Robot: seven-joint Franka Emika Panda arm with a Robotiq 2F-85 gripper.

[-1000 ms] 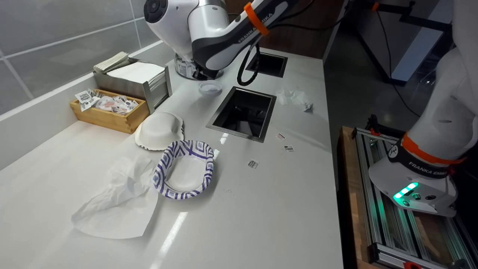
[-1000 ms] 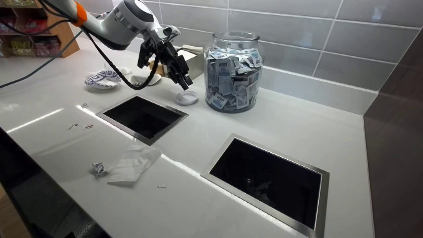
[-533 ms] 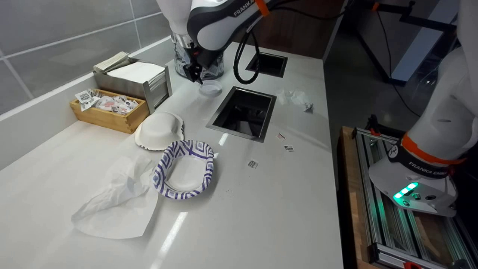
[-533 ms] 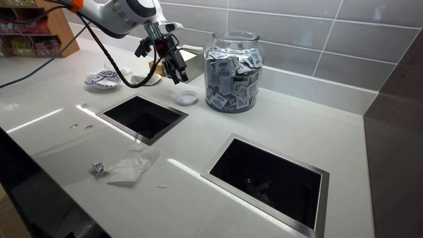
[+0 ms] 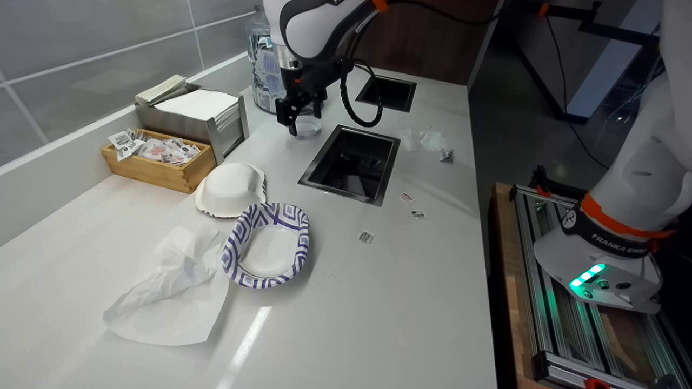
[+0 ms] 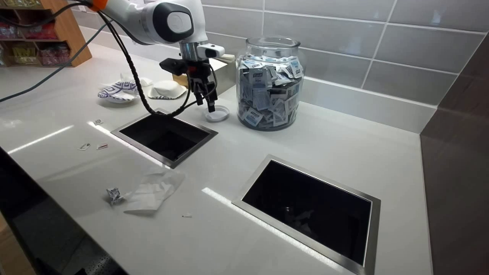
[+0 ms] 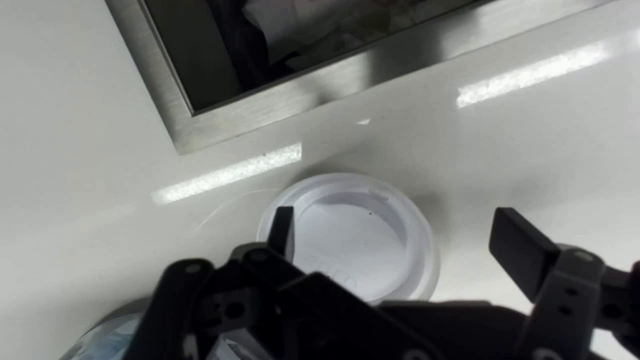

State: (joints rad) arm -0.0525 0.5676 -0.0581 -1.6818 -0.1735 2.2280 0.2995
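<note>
Workpiece: the white round lid [image 7: 350, 245], flat on the counter [image 6: 336, 141] with its raised rim facing up. The tool [image 7: 395, 227] stands over it, its two fingers spread wide and nothing clamped between them. In the wrist view, one finger [image 7: 282, 232] overlaps the rim at the lid's 9 o'clock; the opposite finger [image 7: 520, 252] lies outside the rim toward 3 o'clock. Contact with the lid cannot be confirmed.

Step in hand, as judged: alignment over the lid ahead of a grasp. The next move calls for a small shift toward 9 o'clock in the wrist view until the fingers straddle the rim evenly, then lowering, then closing. The rim looks shallow; fingers set too high would probably slip off.

Surroundings, read from the lid in an exterior view:
- Glass jar [image 6: 270, 88] of packets: 2 o'clock, just beside.
- Metal-framed opening [image 6: 195, 148]: 8 o'clock, near.
- Second framed opening [image 6: 373, 229]: between 4 and 5 o'clock, well apart.
- Upturned bowl [image 6: 167, 88]: 10 o'clock.
- Patterned bowl [image 6: 110, 93]: between 9 and 10 o'clock, farther out.
</note>
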